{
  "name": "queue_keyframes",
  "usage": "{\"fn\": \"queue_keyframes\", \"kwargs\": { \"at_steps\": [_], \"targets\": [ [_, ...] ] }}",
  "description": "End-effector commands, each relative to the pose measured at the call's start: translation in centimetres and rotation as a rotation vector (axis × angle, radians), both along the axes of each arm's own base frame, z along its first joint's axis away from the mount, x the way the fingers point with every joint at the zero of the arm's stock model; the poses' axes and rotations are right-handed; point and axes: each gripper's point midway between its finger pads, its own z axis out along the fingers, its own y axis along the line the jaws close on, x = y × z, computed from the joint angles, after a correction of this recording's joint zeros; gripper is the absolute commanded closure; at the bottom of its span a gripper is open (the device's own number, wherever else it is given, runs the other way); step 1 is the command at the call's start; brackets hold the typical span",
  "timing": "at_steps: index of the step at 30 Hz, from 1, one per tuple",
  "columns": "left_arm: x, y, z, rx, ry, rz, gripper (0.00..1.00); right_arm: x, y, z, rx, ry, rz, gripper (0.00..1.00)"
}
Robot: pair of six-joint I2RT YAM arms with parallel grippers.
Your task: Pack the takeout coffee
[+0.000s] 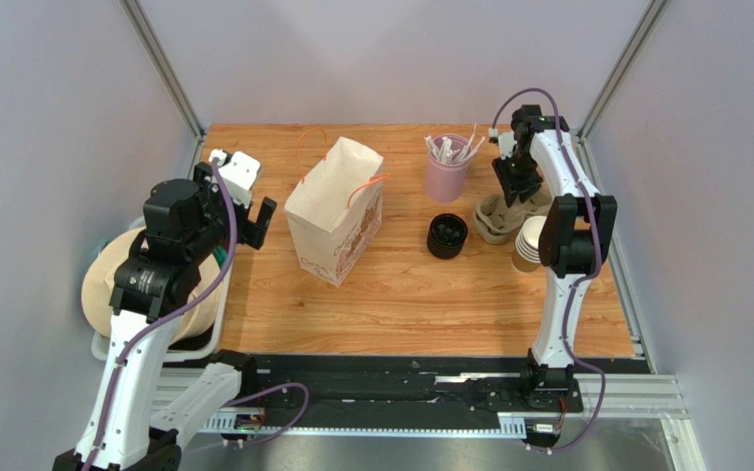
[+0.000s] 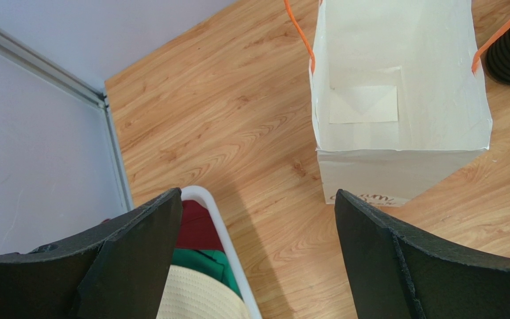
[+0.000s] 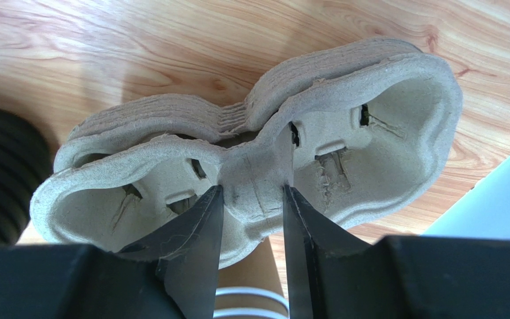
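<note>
Carriers of moulded pulp [image 3: 344, 126] lie stacked well to the right of the paper bag [image 1: 335, 211]. The right gripper [image 3: 251, 193] has its jaws pinching the narrow bridge between the top carrier's two wells. The left gripper [image 2: 257, 199] hangs just left of the bag, its jaws spread wide around nothing. The bag stands on the surface [image 1: 401, 304] with its mouth open, and the left wrist view shows nothing inside it.

The takeout coffee, a single lidded cup, does not show in any view. Right of the bag there are only a stack of black lids [image 1: 447, 235], nested brown cups [image 1: 526, 243] beside the carriers, and a pink cup [image 1: 447, 177] of white sticks.

Such a cup would likely be light, with a thin paper wall that dents under a hard squeeze and a lid that can pop off. The best hold is probably around the body just under the stiff rolled rim, with the cup kept upright. The rough, rigid carrier should hold well by its bridge.
</note>
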Motion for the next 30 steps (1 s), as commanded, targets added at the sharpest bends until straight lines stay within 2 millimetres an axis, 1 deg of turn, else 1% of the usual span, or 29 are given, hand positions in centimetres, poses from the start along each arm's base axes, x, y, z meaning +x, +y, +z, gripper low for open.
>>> {"fn": "queue_keyframes", "kwargs": {
  "at_steps": [1,7,11,12,14,19,21,22,23,24,25,26,28,30],
  "targets": [
    [0.3,-0.2,0.6,-0.031,-0.023,0.001,0.06,0.4,0.7,4.1,0.043,-0.110,0.005,0.76],
    [0.4,-0.2,0.6,-0.031,-0.018,0.003,0.06,0.7,0.6,5.1,0.035,-0.145,-0.003,0.76],
    [0.5,-0.2,0.5,-0.032,-0.017,0.005,0.06,0.8,0.5,6.2,0.030,-0.177,-0.006,0.77],
    [0.5,-0.2,0.5,-0.030,-0.014,0.004,0.06,0.8,0.5,6.1,0.027,-0.176,-0.005,0.77],
    [0.5,-0.1,0.5,-0.031,-0.014,0.006,0.06,0.9,-0.7,5.8,-0.034,-0.175,-0.024,0.76],
    [0.5,-0.1,0.5,-0.031,-0.013,0.008,0.06,1.0,-0.8,5.0,-0.054,-0.165,-0.013,0.75],
    [0.4,-0.1,0.5,-0.032,-0.013,0.007,0.06,1.2,-1.0,4.9,-0.066,-0.167,-0.007,0.68],
    [0.4,-0.1,0.5,-0.035,-0.012,0.008,0.06,1.3,-1.1,4.6,-0.072,-0.159,-0.003,0.64],
    [0.4,0.0,0.5,-0.036,-0.015,0.009,0.06,1.3,-1.1,4.4,-0.072,-0.154,0.003,0.57],
    [0.4,0.0,0.5,-0.035,-0.016,0.007,0.06,1.3,-1.0,4.2,-0.069,-0.147,0.008,0.52],
    [0.4,0.0,0.5,-0.035,-0.014,0.009,0.06,1.3,-0.5,3.6,-0.048,-0.128,0.019,0.49],
    [0.5,-0.1,0.4,-0.034,-0.011,0.007,0.06,1.0,-0.3,3.4,-0.035,-0.111,0.031,0.41],
    [0.5,0.0,0.4,-0.035,-0.011,0.007,0.06,1.0,-0.1,2.8,-0.033,-0.093,0.038,0.36],
    [0.4,0.0,0.4,-0.037,-0.012,0.009,0.06,1.1,-0.1,2.5,-0.047,-0.086,0.045,0.35]
  ]
}}
